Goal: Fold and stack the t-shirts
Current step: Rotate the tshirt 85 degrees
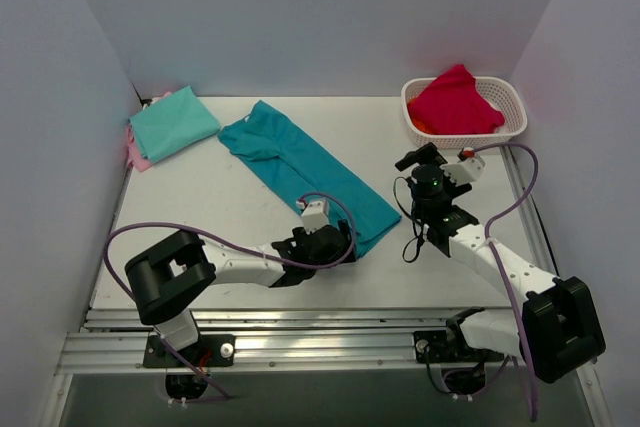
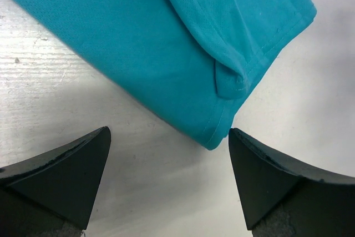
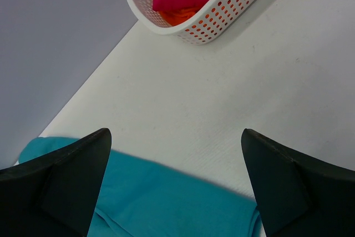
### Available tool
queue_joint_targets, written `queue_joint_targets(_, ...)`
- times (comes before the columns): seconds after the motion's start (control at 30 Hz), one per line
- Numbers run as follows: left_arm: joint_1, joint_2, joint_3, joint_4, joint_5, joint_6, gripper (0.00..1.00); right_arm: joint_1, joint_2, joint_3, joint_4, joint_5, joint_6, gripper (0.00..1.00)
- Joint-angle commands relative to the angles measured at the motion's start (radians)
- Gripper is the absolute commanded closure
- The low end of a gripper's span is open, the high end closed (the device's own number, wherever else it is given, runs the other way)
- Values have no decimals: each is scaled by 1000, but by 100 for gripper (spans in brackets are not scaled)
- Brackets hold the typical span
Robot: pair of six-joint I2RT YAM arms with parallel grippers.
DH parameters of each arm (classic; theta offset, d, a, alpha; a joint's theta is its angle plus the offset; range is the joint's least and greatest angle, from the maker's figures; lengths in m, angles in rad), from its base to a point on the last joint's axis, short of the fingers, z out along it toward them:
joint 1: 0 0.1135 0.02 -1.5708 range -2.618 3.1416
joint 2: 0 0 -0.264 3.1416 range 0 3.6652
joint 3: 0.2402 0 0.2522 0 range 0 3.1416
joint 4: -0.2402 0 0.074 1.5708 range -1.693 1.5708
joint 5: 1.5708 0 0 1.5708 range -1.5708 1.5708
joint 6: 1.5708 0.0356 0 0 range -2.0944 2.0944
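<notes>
A deep teal t-shirt [image 1: 305, 172], folded into a long strip, lies slantwise across the middle of the table. Its near corner [image 2: 213, 140] reaches just inside the right fingertip of my left gripper [image 2: 169, 137], which is open and low over the table [image 2: 83, 104], holding nothing. In the top view my left gripper [image 1: 343, 239] sits at that near end of the shirt. My right gripper [image 1: 422, 161] hovers open to the right of the shirt. In its wrist view the open right gripper [image 3: 176, 137] has the teal shirt [image 3: 166, 203] below it. A folded mint-green t-shirt [image 1: 173, 122] lies on pale pink cloth [image 1: 138, 154] in the far left corner.
A white perforated basket [image 1: 512, 112] stands at the far right and holds a magenta-red garment [image 1: 455, 102]. In the right wrist view the basket [image 3: 213, 20] also shows orange cloth [image 3: 178, 16]. White walls close in the table on three sides. Purple cables loop beside both arms.
</notes>
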Motion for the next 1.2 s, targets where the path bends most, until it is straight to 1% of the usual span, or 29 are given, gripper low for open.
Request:
queue_joint_targets(0.0, -4, 67, 9, 4, 11, -58, 2, 5, -21, -11, -2, 49, -5, 0)
queue_joint_targets(0.23, 1, 182, 119, 7, 28, -39, 2, 5, -24, -21, 8, 49, -5, 0)
queue_joint_targets(0.27, 1, 207, 131, 7, 28, -35, 0, 4, -23, -19, 10, 51, -5, 0)
queue_joint_targets(0.3, 1, 218, 141, 6, 39, -32, 2, 2, -23, -19, 8, 49, -5, 0)
queue_joint_targets(0.33, 4, 227, 147, 9, 44, -32, 8, 2, -23, -17, 5, 52, -5, 0)
queue_joint_targets(0.37, 4, 235, 144, 26, 50, -29, 25, 2, -23, -17, 4, 54, -5, 0)
queue_joint_targets(0.43, 7, 235, 132, 44, 67, -30, 55, -1, -29, -22, 2, 58, -5, 0)
queue_joint_targets(0.5, 10, 224, 105, 49, 59, -39, 97, -4, -29, -25, 10, 61, -4, 0)
queue_joint_targets(0.57, 9, 201, 86, 37, 45, -44, 98, -4, -26, -30, 14, 58, -1, 0)
queue_joint_targets(0.63, 9, 172, 33, 27, 18, -53, 98, -4, -15, -27, 16, 52, 1, 0)
queue_joint_targets(0.73, 7, 72, -86, -12, -28, -96, 98, -2, -9, -24, 18, 42, 7, 0)
queue_joint_targets(0.77, 7, -1, -123, -49, -65, -111, 98, -2, -7, -24, 19, 38, 9, 0)
queue_joint_targets(0.8, 5, -43, -158, -74, -80, -145, 98, -1, -7, -27, 28, 26, 10, 0)
queue_joint_targets(0.83, 5, -90, -225, -101, -94, -163, 98, 2, -7, -28, 34, 19, 12, 0)
queue_joint_targets(0.87, 2, -195, -253, -194, -125, -176, 98, 10, -6, -31, 41, 11, 16, 0)
queue_joint_targets(0.9, -1, -251, -275, -250, -145, -208, 98, 12, 2, -36, 56, 2, 21, 1)
queue_joint_targets(0.93, -7, -372, -304, -305, -168, -223, 98, 16, 5, -37, 67, -20, 24, 1)
queue_joint_targets(0.97, -13, -437, -313, -438, -194, -242, 98, 36, 11, -39, 77, -29, 29, 1)
queue_joint_targets(1.0, -18, -495, -320, -516, -264, -287, 98, 48, 28, -39, 97, -35, 30, 1)
queue_joint_targets(1.03, -18, -558, -324, -589, -295, -315, 98, 65, 37, -36, 108, -44, 32, 1)
queue_joint_targets(1.07, -18, -666, -333, -706, -327, -337, 98, 85, 51, -30, 113, -41, 30, 1)
queue_joint_targets(1.1, -5, -717, -338, -756, -379, -355, 98, 138, 80, -21, 117, -34, 29, 1)
queue_joint_targets(1.13, 1, -812, -339, -791, -398, -354, 97, 165, 97, -1, 116, -23, 26, 1)
queue_joint_targets(1.17, 5, -854, -356, -813, -404, -364, 86, 191, 114, 12, 117, -12, 23, 1)
